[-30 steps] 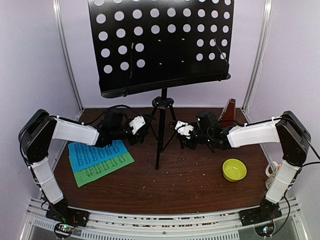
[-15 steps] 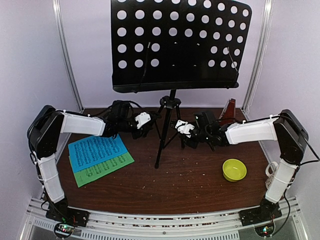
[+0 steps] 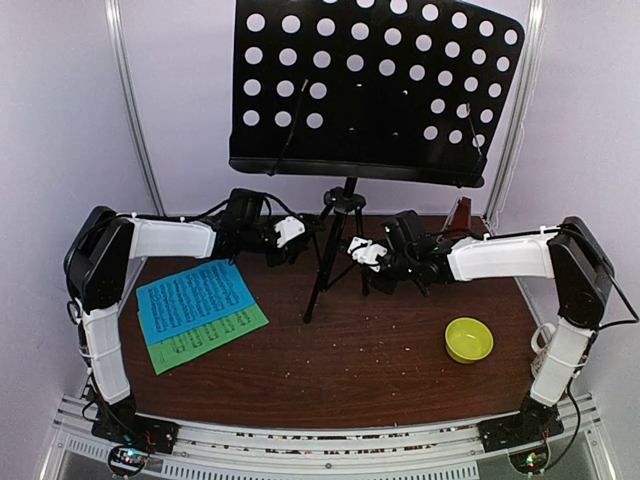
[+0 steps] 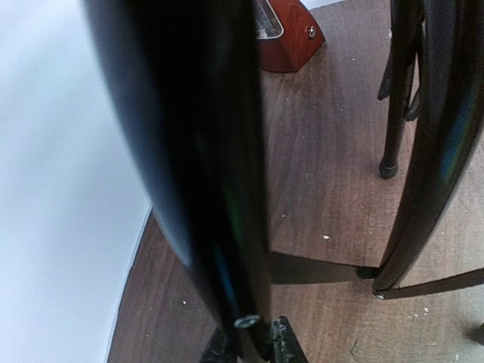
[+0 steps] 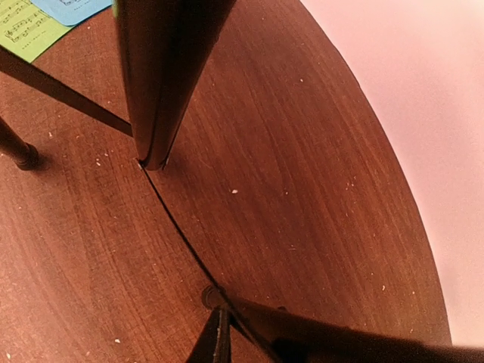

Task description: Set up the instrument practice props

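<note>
Top external shows you the most. The music stand (image 3: 365, 90) is upright at the back centre of the table (image 3: 380, 370), with its tripod legs (image 3: 330, 255) planted between your two arms. The left gripper (image 3: 288, 236) sits just beside the legs on one side and the right gripper (image 3: 366, 256) just beside them on the other. Both wrist views are partly blocked by dark bars, so you cannot tell whether either claw is parted or clamped on a leg.

The stand's desk carries nothing. The blue sheet (image 3: 195, 298) lies flat, overlapping the green sheet (image 3: 220, 335), at the table's left and well apart from the stand. The metronome (image 3: 461, 214) stands at the back right, partly hidden by your right arm. I judge the stand about placed, with the sheets not yet put up on it.

The back wall (image 3: 195, 120) is close behind the legs, and the right wrist view shows the table's curved edge near the feet. The desk overhangs both wrists, so you have little headroom. The widest bare wood lies front centre, and the yellow-green bowl (image 3: 468, 340) sits at the right front.
</note>
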